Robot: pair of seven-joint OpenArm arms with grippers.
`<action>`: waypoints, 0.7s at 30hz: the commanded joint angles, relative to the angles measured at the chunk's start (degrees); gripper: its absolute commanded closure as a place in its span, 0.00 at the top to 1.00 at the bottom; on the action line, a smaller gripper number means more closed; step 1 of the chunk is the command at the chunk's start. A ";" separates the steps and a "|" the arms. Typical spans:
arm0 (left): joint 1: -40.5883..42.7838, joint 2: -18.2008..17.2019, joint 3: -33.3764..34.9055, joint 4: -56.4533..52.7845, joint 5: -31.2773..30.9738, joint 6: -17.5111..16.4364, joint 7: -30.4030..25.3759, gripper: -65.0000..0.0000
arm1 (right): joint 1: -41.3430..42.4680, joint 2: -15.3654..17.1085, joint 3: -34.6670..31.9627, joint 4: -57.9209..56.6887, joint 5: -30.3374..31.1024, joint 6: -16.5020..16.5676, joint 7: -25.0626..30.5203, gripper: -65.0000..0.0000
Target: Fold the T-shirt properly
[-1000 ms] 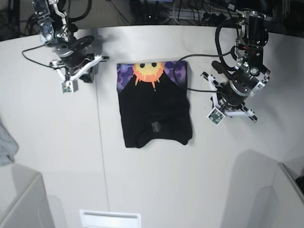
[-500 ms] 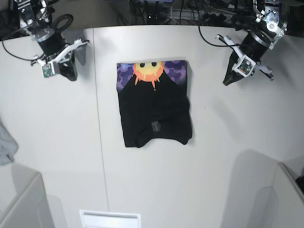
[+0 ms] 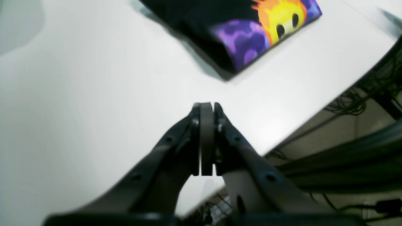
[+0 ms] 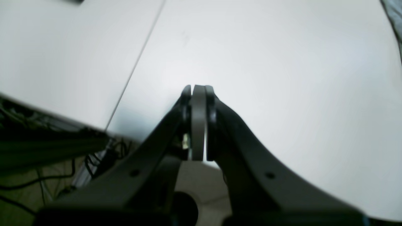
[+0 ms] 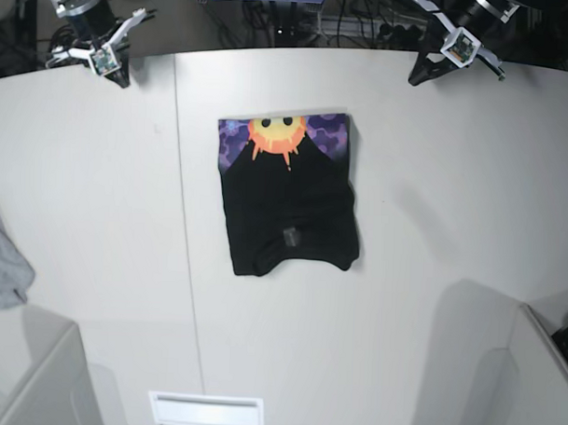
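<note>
The black T-shirt [image 5: 286, 205] lies folded into a rectangle in the middle of the white table, with the orange sun face on purple along its far edge. It also shows in the left wrist view [image 3: 238, 28]. My left gripper [image 5: 421, 76] is shut and empty above the table's far right edge; in its own view [image 3: 206, 108] the jaws are pressed together. My right gripper [image 5: 118, 75] is shut and empty above the far left edge, seen closed in the right wrist view [image 4: 198, 89]. Both are far from the shirt.
A small light grey cloth [image 5: 0, 263] lies at the table's left edge, also at the corner of the right wrist view [image 4: 396, 18]. A table seam [image 5: 185, 228] runs front to back left of the shirt. Cables hang behind the far edge. A grey partition [image 5: 36, 376] stands front left.
Both arms have lifted and drawn back from beside the shirt to the table's far corners. The shirt has not moved.
</note>
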 commanded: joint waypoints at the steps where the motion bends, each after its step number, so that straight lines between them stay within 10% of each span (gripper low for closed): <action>1: 1.63 -0.34 -0.06 0.84 -0.83 0.21 -2.29 0.00 | -1.53 0.16 0.78 0.94 -1.77 -0.64 1.66 0.00; 9: 7.26 -0.43 -0.41 0.67 -0.21 0.21 -2.38 0.00 | -7.33 -0.46 3.15 1.03 -5.64 -0.64 -0.89 0.00; 21: 14.29 -0.34 0.20 -9.62 -0.12 0.47 -2.20 0.00 | -10.67 -1.34 4.12 0.85 -5.64 -0.55 -25.60 0.00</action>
